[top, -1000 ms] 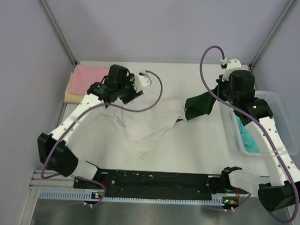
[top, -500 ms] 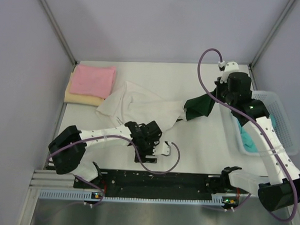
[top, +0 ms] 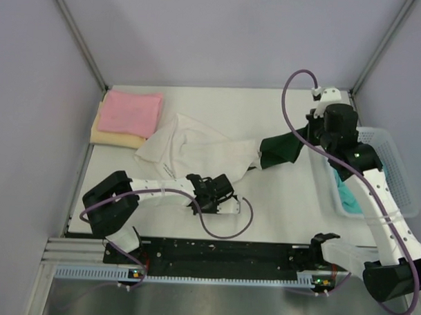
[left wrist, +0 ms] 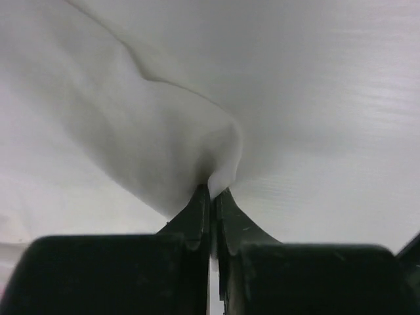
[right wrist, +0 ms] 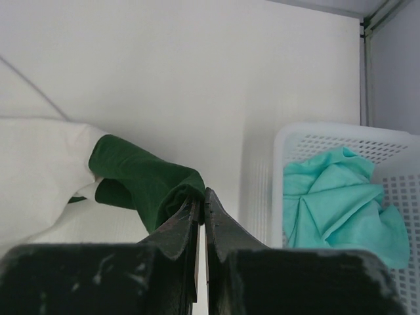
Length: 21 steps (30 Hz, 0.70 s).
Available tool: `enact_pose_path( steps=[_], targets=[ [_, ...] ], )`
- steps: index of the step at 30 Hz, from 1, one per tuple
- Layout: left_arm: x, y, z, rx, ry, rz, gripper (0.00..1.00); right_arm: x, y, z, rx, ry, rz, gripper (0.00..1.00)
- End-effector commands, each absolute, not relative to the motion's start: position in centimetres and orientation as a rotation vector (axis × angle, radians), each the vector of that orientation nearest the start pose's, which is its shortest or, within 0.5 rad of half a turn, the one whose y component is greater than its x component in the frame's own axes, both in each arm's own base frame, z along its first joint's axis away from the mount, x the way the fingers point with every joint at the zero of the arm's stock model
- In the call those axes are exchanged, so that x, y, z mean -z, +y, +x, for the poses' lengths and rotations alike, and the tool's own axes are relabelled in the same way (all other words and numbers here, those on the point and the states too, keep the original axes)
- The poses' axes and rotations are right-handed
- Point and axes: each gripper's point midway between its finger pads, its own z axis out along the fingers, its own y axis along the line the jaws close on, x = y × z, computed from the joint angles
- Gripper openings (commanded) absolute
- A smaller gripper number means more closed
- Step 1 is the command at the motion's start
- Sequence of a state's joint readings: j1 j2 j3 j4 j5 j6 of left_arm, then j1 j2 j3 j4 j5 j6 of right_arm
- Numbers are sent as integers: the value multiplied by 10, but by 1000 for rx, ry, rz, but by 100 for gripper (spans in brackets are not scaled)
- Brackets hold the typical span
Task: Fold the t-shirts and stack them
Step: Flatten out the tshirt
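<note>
Cloth of the white t-shirt [top: 197, 149] is pinched twice: left gripper [left wrist: 213, 191] clamps its 6 o'clock edge, right gripper [right wrist: 201, 194] clamps its green sleeve [right wrist: 138, 178] at 3 o'clock.

The left gripper [left wrist: 212, 191] has swung from the far side to near-centre, pinching the near edge of the white t-shirt [top: 204, 147].
</note>
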<state>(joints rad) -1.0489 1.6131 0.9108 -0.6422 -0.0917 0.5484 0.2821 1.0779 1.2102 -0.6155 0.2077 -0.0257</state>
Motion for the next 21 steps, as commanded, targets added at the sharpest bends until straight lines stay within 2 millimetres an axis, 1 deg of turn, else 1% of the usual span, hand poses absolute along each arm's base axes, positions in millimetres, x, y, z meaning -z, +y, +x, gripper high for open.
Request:
enact_pose_path(
  steps=[1,2,3,4,5,6,7,9,10,11,12,14,15,16,17,19,21],
  targets=[
    [-53,-198,220,519,-2515,-2441,0,-341,33,318,108,1885,-99,0],
    [-75,-190,237,634,-2571,-2445,0,-350,29,315,117,1866,-86,0],
    [-99,-183,253,713,-2647,-2429,0,-359,23,313,131,1846,-65,0],
    [-132,-174,272,766,-2781,-2383,0,-369,18,310,141,1827,-50,0],
    [-163,-164,287,782,-2897,-2340,0,-380,14,308,147,1808,-42,0],
    [-204,-150,302,796,-3053,-2276,0,-391,11,305,153,1783,-30,0],
    [-240,-135,315,838,-3184,-2204,0,-403,8,301,161,1759,-18,0],
    [-304,-110,326,926,-3362,-2139,0,-428,5,293,161,1711,-11,0],
    [-333,-100,325,998,-3409,-2137,0,-443,6,287,145,1682,-15,0],
    [-356,-89,324,1089,-3446,-2121,0,-457,8,280,122,1654,-24,0],
    [-382,-77,320,1184,-3497,-2091,0,-482,9,269,95,1600,-27,0],
    [-424,-54,309,1334,-3569,-2006,0,-516,11,247,54,1525,-35,0],
    [-441,-45,303,1400,-3586,-1972,0,-534,9,234,44,1481,-30,0],
    [-463,-37,294,1480,-3612,-1951,0,-548,7,223,38,1447,-29,0],
    [-480,-28,286,1564,-3632,-1914,0,-562,5,208,32,1407,-30,0],
    [-508,-14,269,1689,-3674,-1834,0,-585,4,182,4,1334,-41,0],
    [-533,-2,252,1795,-3707,-1771,0,-601,4,160,-25,1278,-49,0]
  ],
)
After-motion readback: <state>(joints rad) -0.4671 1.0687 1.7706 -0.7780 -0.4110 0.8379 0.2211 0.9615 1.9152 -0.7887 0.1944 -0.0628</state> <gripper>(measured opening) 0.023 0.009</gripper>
